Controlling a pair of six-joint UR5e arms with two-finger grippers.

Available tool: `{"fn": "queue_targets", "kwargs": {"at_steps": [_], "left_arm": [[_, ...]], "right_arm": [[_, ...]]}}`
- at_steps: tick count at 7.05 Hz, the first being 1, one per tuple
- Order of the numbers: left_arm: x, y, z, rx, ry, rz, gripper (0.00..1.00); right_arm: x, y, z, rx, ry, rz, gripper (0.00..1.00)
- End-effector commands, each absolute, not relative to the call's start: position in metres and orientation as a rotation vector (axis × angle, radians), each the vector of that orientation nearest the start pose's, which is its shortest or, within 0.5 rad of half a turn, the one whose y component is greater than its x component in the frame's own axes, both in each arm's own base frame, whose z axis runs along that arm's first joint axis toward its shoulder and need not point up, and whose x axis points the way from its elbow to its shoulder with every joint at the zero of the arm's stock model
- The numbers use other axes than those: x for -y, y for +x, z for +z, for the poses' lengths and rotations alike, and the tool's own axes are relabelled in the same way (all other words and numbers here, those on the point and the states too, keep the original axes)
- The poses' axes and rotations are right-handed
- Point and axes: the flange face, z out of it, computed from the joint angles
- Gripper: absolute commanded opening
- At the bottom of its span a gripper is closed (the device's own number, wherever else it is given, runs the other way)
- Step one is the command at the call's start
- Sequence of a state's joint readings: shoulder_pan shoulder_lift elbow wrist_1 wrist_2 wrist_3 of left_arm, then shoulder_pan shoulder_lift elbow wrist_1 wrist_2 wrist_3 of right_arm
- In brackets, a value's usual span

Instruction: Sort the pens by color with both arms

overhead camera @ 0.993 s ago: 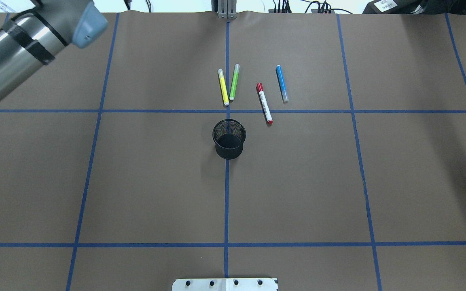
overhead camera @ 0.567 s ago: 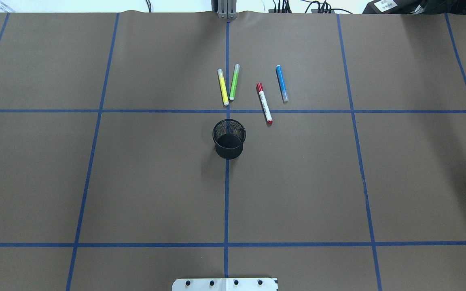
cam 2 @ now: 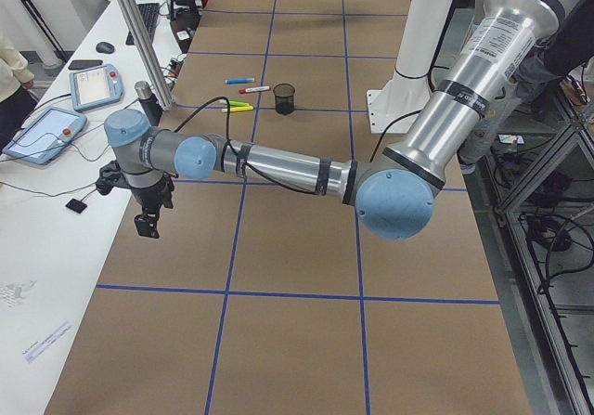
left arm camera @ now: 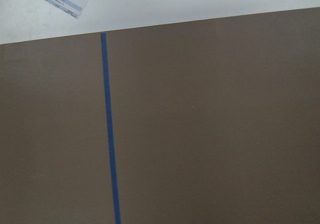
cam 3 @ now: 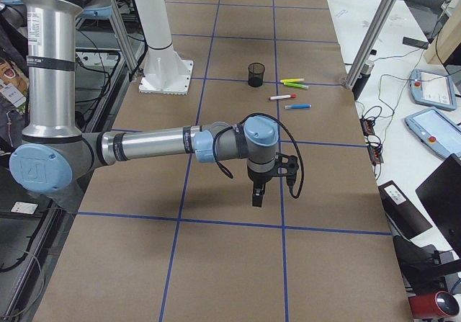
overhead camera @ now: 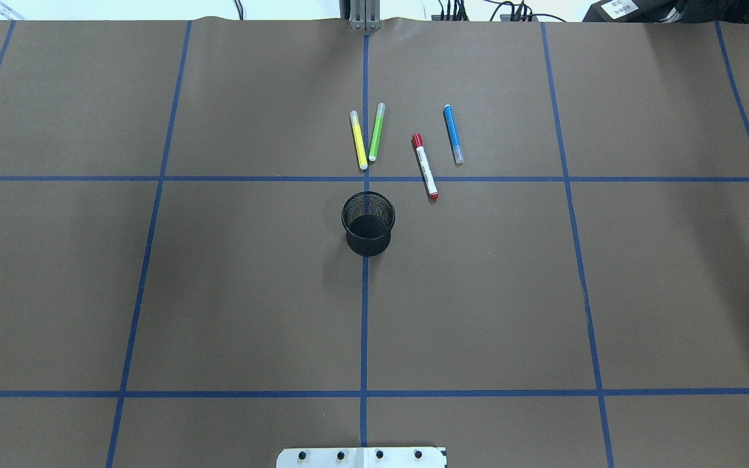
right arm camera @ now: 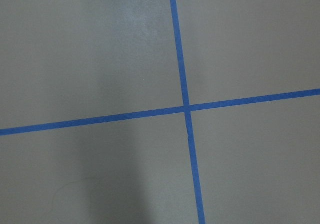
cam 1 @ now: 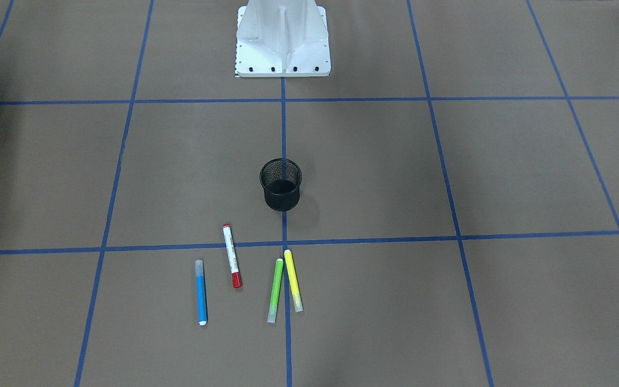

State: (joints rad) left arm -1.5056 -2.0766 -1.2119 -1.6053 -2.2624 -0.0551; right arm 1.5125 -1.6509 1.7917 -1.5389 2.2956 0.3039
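Observation:
Four pens lie flat on the brown table beyond the black mesh cup (overhead camera: 368, 223): yellow (overhead camera: 359, 140), green (overhead camera: 376, 132), white-bodied with red ends (overhead camera: 425, 166), and blue (overhead camera: 453, 133). They also show in the front view: blue (cam 1: 200, 292), red-ended (cam 1: 231, 256), green (cam 1: 275, 290), yellow (cam 1: 292, 280). My left gripper (cam 2: 147, 225) hangs over the table's left end, far from the pens. My right gripper (cam 3: 257, 196) hangs over the right end. Both show only in the side views, and they are open.
The robot's white base (cam 1: 282, 40) stands at the near middle edge. Blue tape lines (overhead camera: 365, 325) divide the table into squares. A metal post (cam 2: 139, 39) and tablets (cam 2: 42, 132) stand on the white bench beyond the far edge.
The left arm, which was at the top left of the overhead view one second ago, has swung out of that view to the left. The pens and cup have not moved.

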Motion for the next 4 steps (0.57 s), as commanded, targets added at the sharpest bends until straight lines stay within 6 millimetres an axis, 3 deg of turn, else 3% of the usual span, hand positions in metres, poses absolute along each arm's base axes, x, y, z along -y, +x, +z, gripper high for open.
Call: {"fn": "queue_targets", "kwargs": {"at_steps": [1, 2, 3, 4], "left_arm": [[0.664, -0.071, 0.605, -0.685, 0.125, 0.166, 0.99], [0.648, -0.09, 0.63, -0.682, 0.116, 0.181, 0.99], [0.642, -0.102, 0.641, -0.682, 0.114, 0.179, 0.99], [0.622, -0.121, 0.655, -0.682, 0.122, 0.183, 0.99]], "right_arm": [[0.462, 0.042, 0.592, 0.737, 0.027, 0.177, 1.0], [0.463, 0.042, 0.591, 0.738, 0.028, 0.176, 1.0], [0.463, 0.044, 0.591, 0.737, 0.03, 0.179, 1.0], [0.463, 0.046, 0.591, 0.737, 0.034, 0.178, 1.0]]}}
